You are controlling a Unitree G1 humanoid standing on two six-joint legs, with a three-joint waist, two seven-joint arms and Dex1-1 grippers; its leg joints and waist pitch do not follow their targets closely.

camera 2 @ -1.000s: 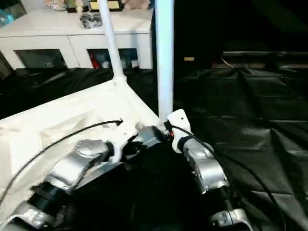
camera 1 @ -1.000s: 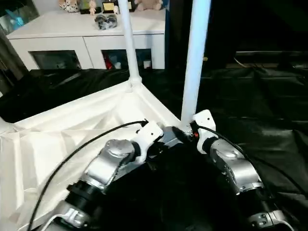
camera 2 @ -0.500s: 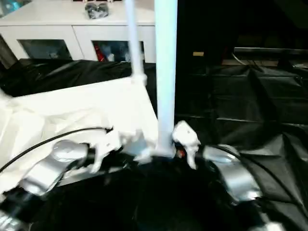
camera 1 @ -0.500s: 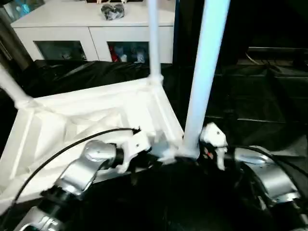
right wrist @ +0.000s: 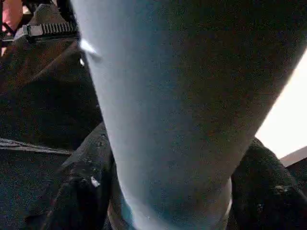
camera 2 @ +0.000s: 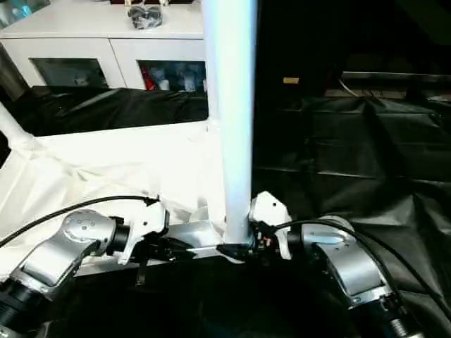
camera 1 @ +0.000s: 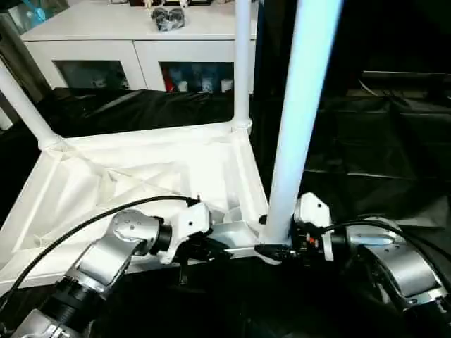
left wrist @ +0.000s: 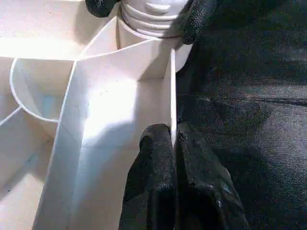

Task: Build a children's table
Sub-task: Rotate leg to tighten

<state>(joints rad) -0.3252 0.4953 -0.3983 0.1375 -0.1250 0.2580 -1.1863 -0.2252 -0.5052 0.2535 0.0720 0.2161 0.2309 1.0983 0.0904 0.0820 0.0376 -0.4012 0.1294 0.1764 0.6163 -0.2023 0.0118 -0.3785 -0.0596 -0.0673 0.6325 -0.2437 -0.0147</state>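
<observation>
- Head view: tabletop [camera 1: 141, 169] lies upside down on the black sheet [camera 1: 373, 141]; right gripper [camera 1: 278, 248] wraps the near leg [camera 1: 296, 127] at its socket. Loose seating could tip it.
- Left wrist: left gripper [left wrist: 173, 139] pinches the tabletop's rim wall, nearly closed; thin edge may slip.
- Right wrist: fingers [right wrist: 79, 187] flank the leg, contact unclear.

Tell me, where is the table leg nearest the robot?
In the left eye view, the nearest leg stands upright in the tabletop's near right corner, right end effector around its base.
</observation>
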